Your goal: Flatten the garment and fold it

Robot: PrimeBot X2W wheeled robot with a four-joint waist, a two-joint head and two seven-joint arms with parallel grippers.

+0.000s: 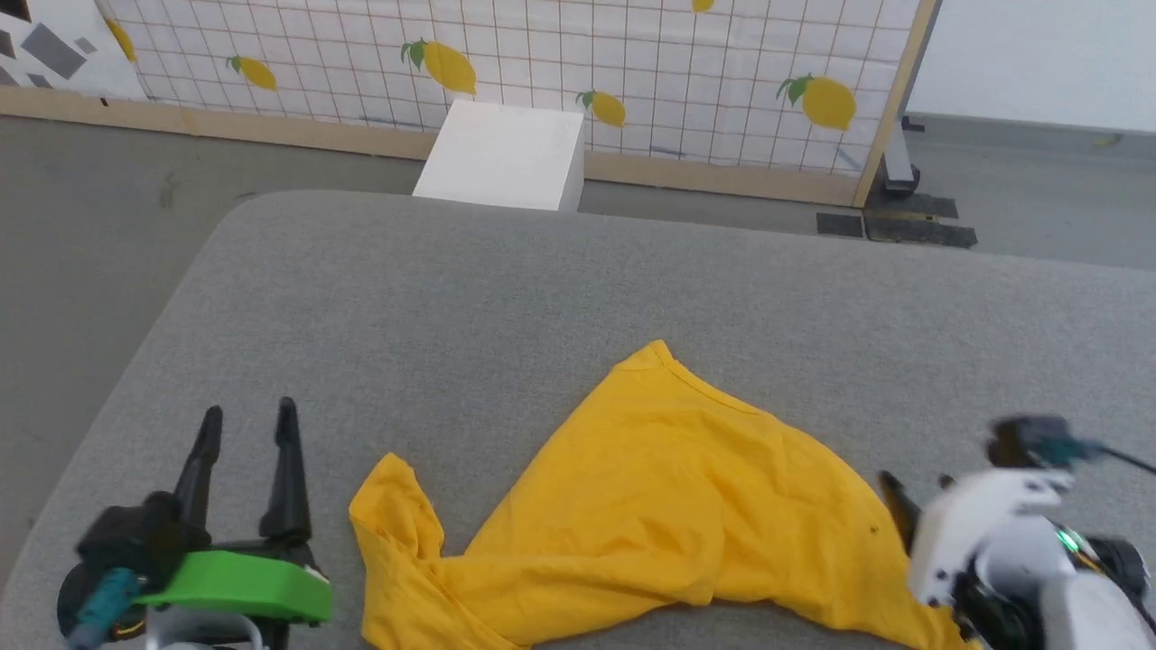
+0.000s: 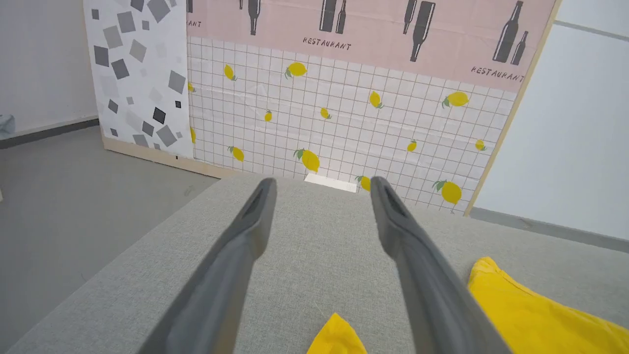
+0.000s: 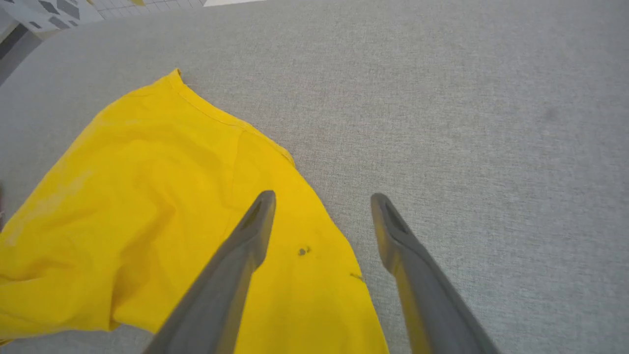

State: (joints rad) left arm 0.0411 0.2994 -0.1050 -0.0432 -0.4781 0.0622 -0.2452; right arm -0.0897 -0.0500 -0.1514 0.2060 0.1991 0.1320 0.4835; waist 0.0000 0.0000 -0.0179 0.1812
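Observation:
The mustard-yellow garment point(image 1: 650, 492) lies crumpled and plain side up on the grey table point(image 1: 506, 298), near its front edge; its printed face is hidden. My left gripper point(image 1: 248, 420) stands open to the left of the cloth, apart from it, and in its wrist view point(image 2: 322, 189) yellow cloth point(image 2: 535, 314) shows to the lower right. My right gripper point(image 3: 322, 201) is open just above the garment's right edge point(image 3: 186, 196), one finger over the cloth, the other over bare table. In the head view the right arm point(image 1: 993, 533) is blurred at the cloth's right end.
A white box point(image 1: 506, 153) stands on the floor beyond the table's far edge, before a lemon-patterned panel point(image 1: 632, 63). The table's rounded left corner point(image 1: 253, 217) drops to grey floor. Bare grey surface spreads behind and right of the garment.

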